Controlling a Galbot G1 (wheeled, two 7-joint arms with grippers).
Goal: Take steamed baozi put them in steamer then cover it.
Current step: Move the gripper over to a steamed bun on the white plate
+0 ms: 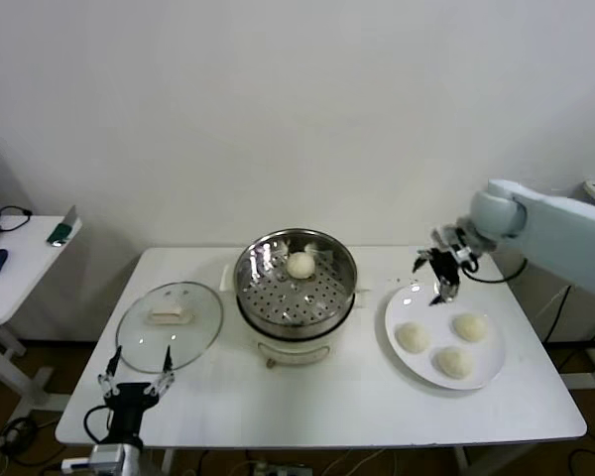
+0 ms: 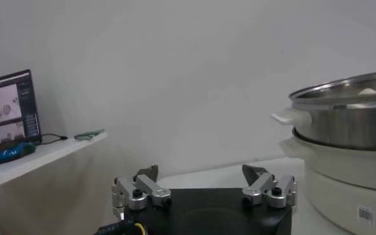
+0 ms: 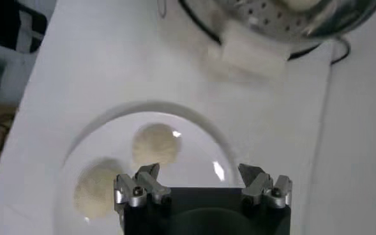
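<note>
Head view: right gripper [image 1: 444, 277], fingers spread and empty, hangs above white round plate [image 1: 402, 309] with three cream dough buns [image 1: 413, 337] | fourth bun [image 1: 300, 265] in shiny steel steamer [image 1: 296, 285] | glass lid [image 1: 169, 325] lies left | left gripper [image 1: 137, 374] spread, parked | risk: squeezing squashes soft bun or nudges neighbours.

I see a plain white wall [image 1: 297, 99] behind the white surface [image 1: 327, 397]. Left of that surface stands a small side table [image 1: 20, 268] carrying a laptop [image 2: 7, 105] and cables; brown floor [image 1: 40, 387] shows beneath it.
</note>
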